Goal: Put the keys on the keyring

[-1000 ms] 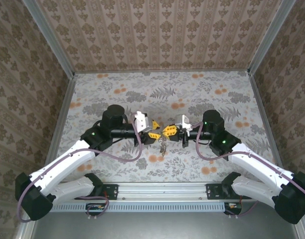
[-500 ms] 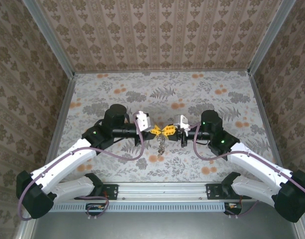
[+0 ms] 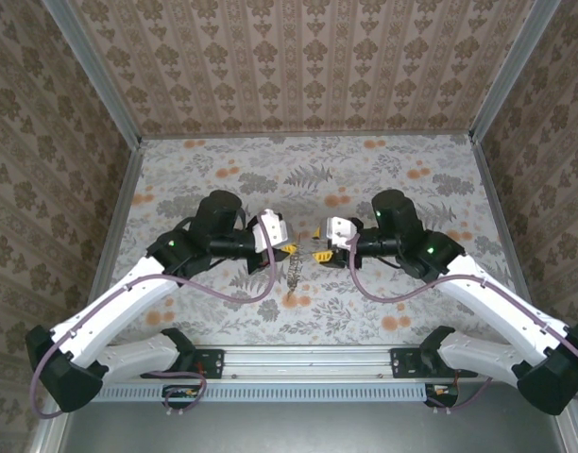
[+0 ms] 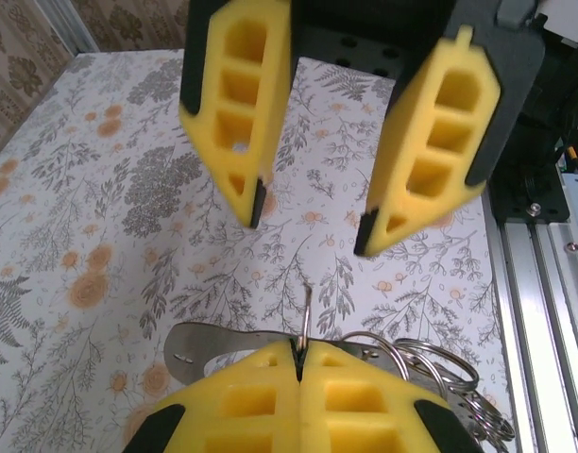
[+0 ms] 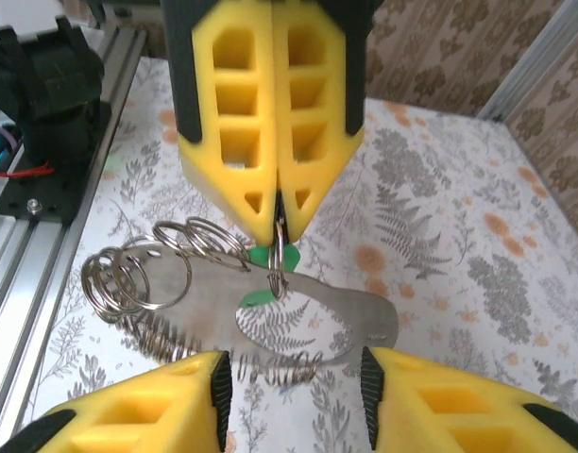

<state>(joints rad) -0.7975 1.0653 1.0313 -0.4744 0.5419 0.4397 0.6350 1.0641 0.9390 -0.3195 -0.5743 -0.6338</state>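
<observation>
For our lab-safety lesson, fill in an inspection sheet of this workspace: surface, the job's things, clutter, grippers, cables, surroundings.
Surface: floral-patterned table, flat.
Job's things: keyring held in the air above the table; a green key head, a flat metal tag and more split rings hang with it.
Clutter: nothing seen.
Grippers: left gripper shut on the keyring; right gripper open, facing it and not touching.
Cables: purple cables loop along both arms.
Surroundings: patterned walls on three sides; metal rail at the near edge.
</observation>
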